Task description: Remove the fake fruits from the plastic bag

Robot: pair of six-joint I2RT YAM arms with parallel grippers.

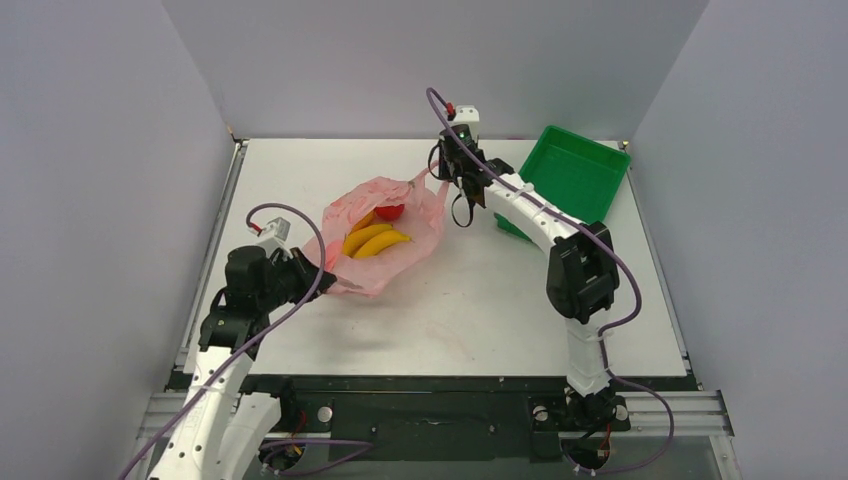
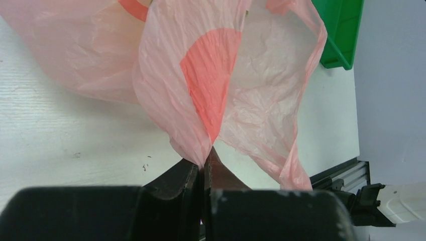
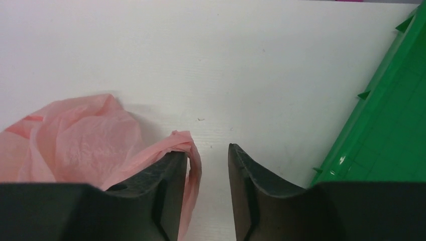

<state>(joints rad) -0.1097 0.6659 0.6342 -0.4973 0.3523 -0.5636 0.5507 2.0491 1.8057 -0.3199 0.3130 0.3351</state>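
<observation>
The pink plastic bag (image 1: 385, 262) lies open in the middle of the table. Two yellow bananas (image 1: 375, 241) and an orange-yellow piece (image 1: 364, 220) lie inside it, beside a red patch that I cannot identify. My left gripper (image 1: 318, 266) is shut on the bag's near-left edge; in the left wrist view its jaws (image 2: 207, 159) pinch the pink film (image 2: 226, 95) tight. My right gripper (image 1: 439, 179) is open at the bag's far-right corner. In the right wrist view (image 3: 208, 150) a bag handle loop (image 3: 190, 150) drapes over the left finger, unclamped.
A rigid green tray (image 1: 570, 170) stands at the back right, just right of my right gripper; it shows in the right wrist view (image 3: 392, 125) and in the left wrist view (image 2: 341, 30). Grey walls enclose the white table (image 1: 480, 300) on three sides.
</observation>
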